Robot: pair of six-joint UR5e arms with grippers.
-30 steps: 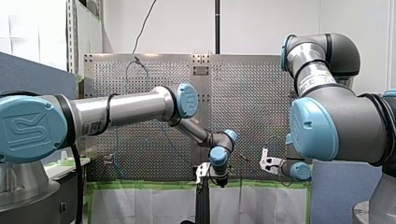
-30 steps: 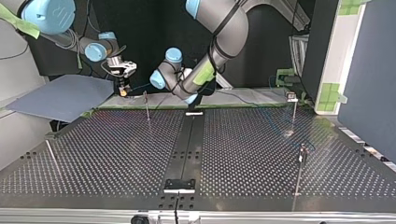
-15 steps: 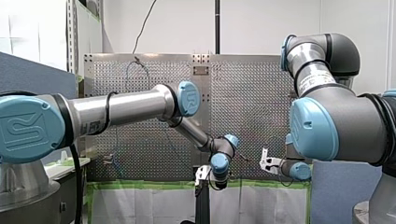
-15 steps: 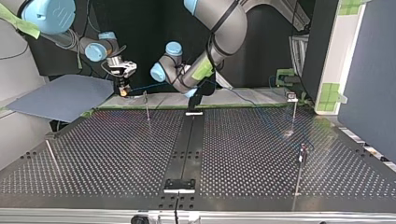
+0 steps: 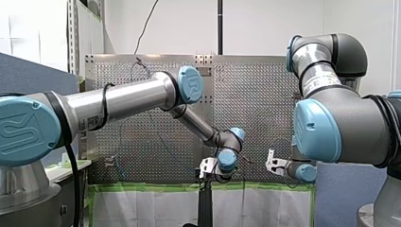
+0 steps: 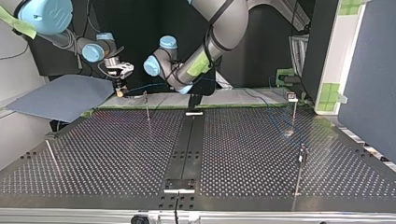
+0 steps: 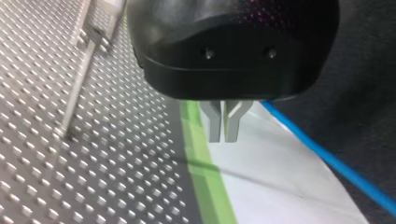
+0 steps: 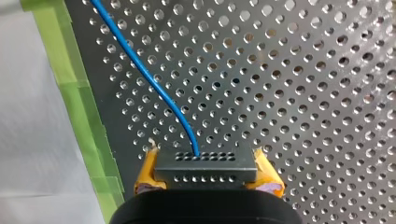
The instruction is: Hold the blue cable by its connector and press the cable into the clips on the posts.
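Note:
My right gripper point(image 8: 206, 156) has its yellow pads point(image 8: 145, 175) shut on a dark connector point(image 8: 205, 167). From that connector the blue cable point(image 8: 148, 79) runs out over the perforated plate. In the top view my right gripper point(image 6: 120, 88) holds the connector beside a thin post point(image 6: 147, 106) at the far left. The cable point(image 6: 142, 87) leads from there toward my left arm. My left gripper point(image 7: 224, 136) has its metal fingers shut with nothing between them, above white sheet and green tape; the blue cable point(image 7: 327, 158) passes beside it. In the top view it point(image 6: 194, 101) hangs at the table's far middle edge.
More thin posts stand on the perforated table: one at the far right point(image 6: 293, 112), one at the near right point(image 6: 300, 170), a leaning rod at the near left point(image 6: 52, 157). A black centre strip point(image 6: 184, 149) divides the table. A grey sheet point(image 6: 60, 95) lies past the far left corner.
My left arm's wrist has swung toward the top view's left and risen a little. My right gripper with the connector has shifted slightly to that view's left.

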